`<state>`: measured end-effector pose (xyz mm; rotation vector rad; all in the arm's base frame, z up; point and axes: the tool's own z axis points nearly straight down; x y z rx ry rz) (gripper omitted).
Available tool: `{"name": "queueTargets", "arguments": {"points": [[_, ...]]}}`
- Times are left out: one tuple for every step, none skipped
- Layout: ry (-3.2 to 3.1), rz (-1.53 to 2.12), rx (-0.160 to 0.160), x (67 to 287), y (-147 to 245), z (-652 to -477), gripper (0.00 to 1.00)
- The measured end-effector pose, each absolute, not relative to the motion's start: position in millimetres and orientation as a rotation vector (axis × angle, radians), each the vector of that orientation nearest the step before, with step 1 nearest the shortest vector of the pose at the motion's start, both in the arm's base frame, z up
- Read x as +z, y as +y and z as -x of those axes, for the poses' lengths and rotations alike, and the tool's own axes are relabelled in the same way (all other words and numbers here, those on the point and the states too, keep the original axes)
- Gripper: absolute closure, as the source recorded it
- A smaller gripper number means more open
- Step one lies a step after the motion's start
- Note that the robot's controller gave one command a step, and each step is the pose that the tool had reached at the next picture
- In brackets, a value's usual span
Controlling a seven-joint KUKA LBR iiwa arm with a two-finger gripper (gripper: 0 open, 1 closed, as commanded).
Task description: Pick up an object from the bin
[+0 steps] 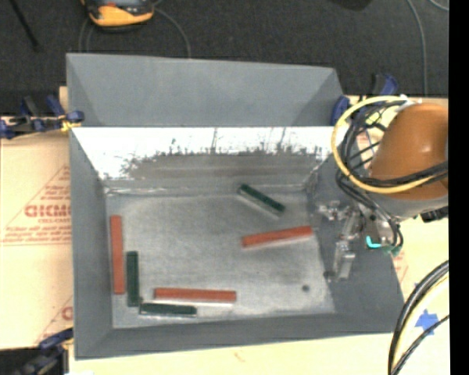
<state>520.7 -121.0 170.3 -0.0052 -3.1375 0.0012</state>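
Observation:
My gripper (341,258) hangs over the bin's right edge, above the sloping right wall. Nothing shows in it. The nearest loose thing is a red flat bar (277,237), lying slightly tilted on the bin floor just left of the gripper and apart from it. Further back, a dark green bar (261,198) lies at an angle near the rear wall.
Along the left wall lie a red bar (117,254) and a dark green bar (132,278). At the front lie another red bar (195,294) and a dark green bar (168,309). The arm with its orange cover and cables stands over the right rim.

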Motion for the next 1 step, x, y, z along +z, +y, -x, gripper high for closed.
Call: {"name": "queueTargets", "arguments": {"points": [[-3.145, 0.0, 0.003, 174.5, -120.7, -522.7, 0.0]]}}
